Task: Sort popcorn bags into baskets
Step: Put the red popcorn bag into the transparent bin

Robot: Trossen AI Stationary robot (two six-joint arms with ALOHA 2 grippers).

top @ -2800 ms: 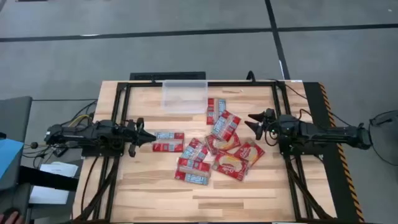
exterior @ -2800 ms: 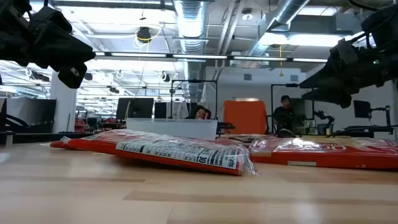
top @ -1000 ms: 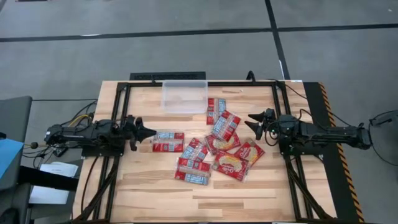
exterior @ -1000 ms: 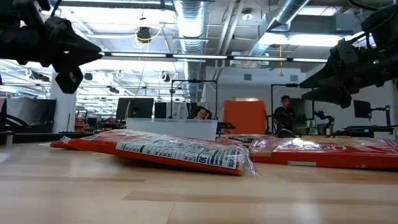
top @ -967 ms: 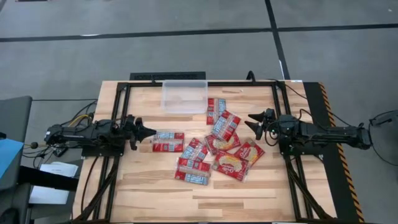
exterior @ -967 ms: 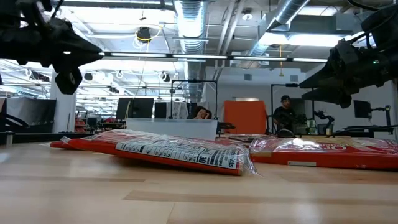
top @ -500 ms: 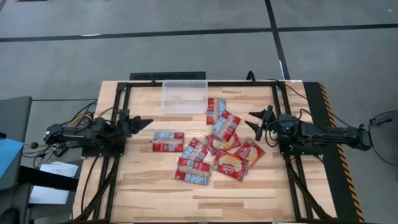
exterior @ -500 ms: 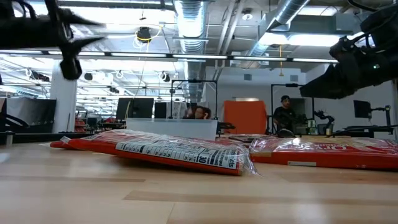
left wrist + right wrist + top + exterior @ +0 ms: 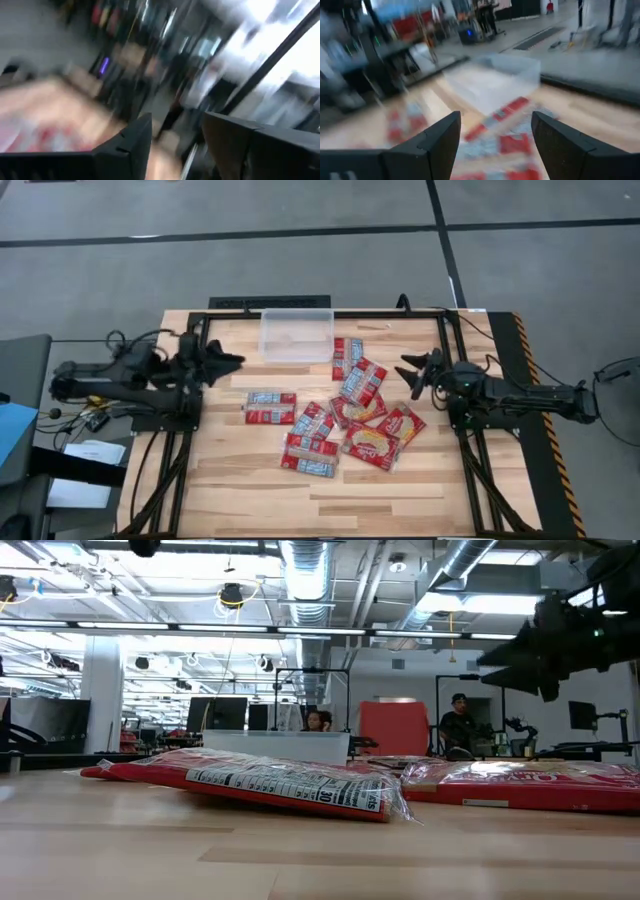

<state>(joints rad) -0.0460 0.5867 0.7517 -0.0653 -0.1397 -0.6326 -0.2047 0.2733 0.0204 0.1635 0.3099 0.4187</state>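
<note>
Several red popcorn bags lie flat and partly overlapping at the middle of the wooden table. Narrow ones with pale bands lie toward the left and larger ones with cream pictures toward the right. In the low view one bag lies nearest. The clear basket stands at the far edge and holds nothing that I can see. My left gripper hangs open, high above the table's left side, left of the basket. My right gripper is open at the right, level, pointing at the bags.
Black frame rails run along the table's left, right and far sides under both arms. A yellow-black stripe marks the right edge. Bare wood lies in front of the bags. People sit in the room beyond the far edge.
My left gripper has risen steeply, leaving the top of the low view, and has drifted toward the far edge. My right gripper has stayed in place and tipped its fingers slightly upward. The bags and the basket have not moved.
</note>
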